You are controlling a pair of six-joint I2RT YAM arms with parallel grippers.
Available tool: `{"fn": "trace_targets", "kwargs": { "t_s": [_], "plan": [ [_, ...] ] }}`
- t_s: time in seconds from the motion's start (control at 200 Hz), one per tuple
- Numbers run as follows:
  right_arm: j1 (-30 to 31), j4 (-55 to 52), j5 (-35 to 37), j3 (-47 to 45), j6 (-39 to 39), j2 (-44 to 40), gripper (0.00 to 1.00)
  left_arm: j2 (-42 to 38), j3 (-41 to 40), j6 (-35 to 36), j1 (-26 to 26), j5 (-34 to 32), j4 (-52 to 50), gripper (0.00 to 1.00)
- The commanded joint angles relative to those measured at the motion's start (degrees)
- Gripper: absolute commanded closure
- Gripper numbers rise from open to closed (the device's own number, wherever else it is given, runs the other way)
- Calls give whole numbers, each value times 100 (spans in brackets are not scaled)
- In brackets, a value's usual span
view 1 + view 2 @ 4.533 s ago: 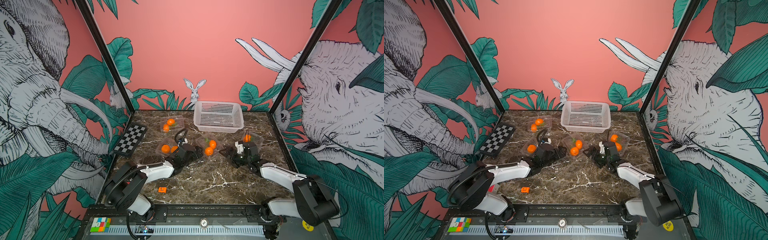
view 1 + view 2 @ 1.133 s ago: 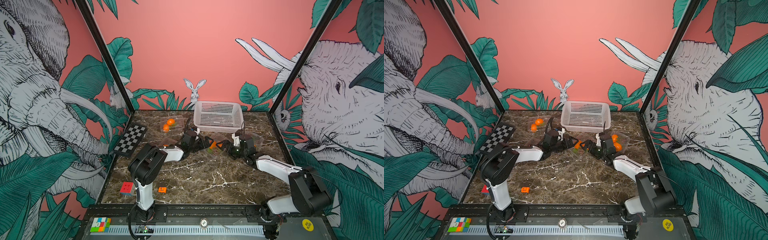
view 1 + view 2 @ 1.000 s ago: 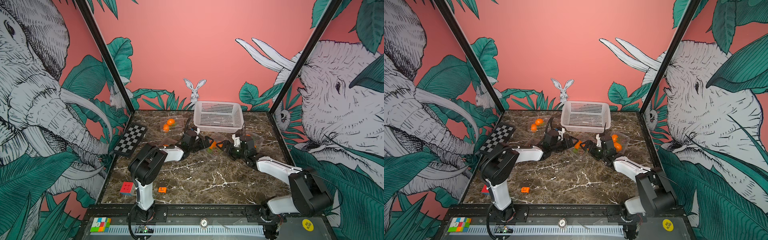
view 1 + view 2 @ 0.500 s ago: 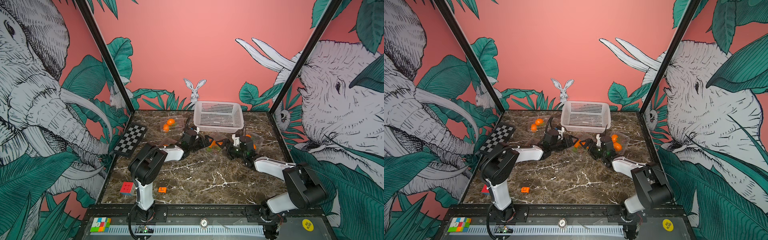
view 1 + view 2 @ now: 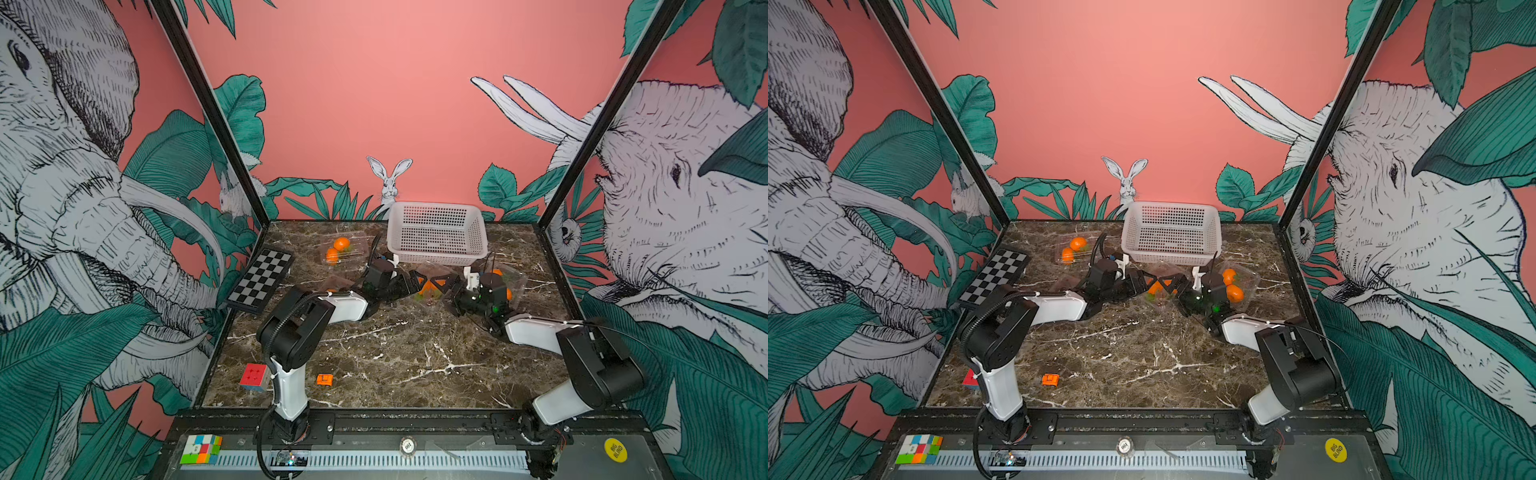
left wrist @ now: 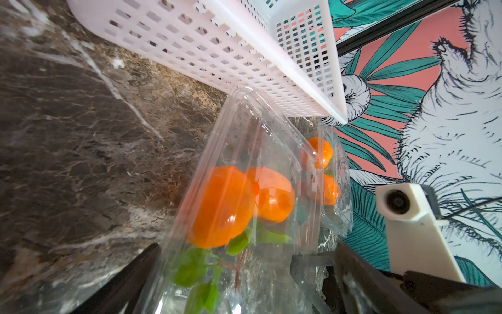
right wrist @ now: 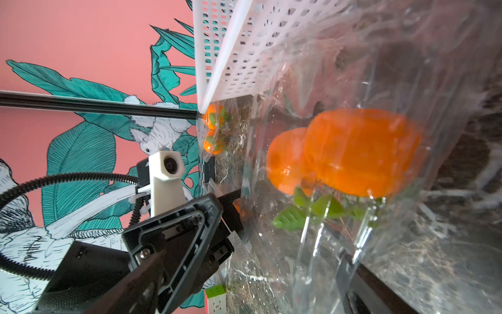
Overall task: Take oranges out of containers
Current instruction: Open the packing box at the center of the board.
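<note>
As both arms lie low over the tabletop [image 5: 395, 365] and meet nose to nose, the step in hand reads as getting the middle container [image 6: 244, 130] open.

First up is the left tool [image 6: 225, 258]. It's spread about as wide as it goes with nothing gripped, and its fingers [image 6: 135, 271] sit either side of the near end of that clear box. Whether a pad is actually touching plastic, I can't tell. The lid looks down, and two oranges [image 6: 220, 206] sit inside, straight ahead of the tool with their leaves toward it. Back beside this tool's wrist, on the wall side, the back container [image 5: 353, 249] holds two more fruits, untouched.

Across now to the right tool [image 7: 250, 277]. It's spread wide too, and empty. It straddles the opposite end of the middle container, so the fruit lies between the two tools. Tucked beside the wrist behind this tool is the right-hand container [image 5: 1250, 282] with its own pair. The white basket [image 5: 436, 237] stands just past both tips.

My call is that no orange is out of this box yet. The next move calls for one tool to close on the base rim and pin it. The other then has to pinch the lid lip and peel it upward. That plastic looks thin, slick and springy, so a shallow bite could slip or drag the whole box along.
</note>
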Motion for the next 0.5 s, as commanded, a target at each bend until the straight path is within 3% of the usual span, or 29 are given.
{"fn": "trace_targets", "kwargs": {
  "t_s": [0.0, 0.49],
  "plan": [
    [28, 869, -132, -67, 381, 164, 7, 38, -22, -204, -119, 88, 302, 1],
    [204, 1864, -200, -121, 952, 684, 29, 141, -113, -765, -259, -24, 827, 1]
  ]
}}
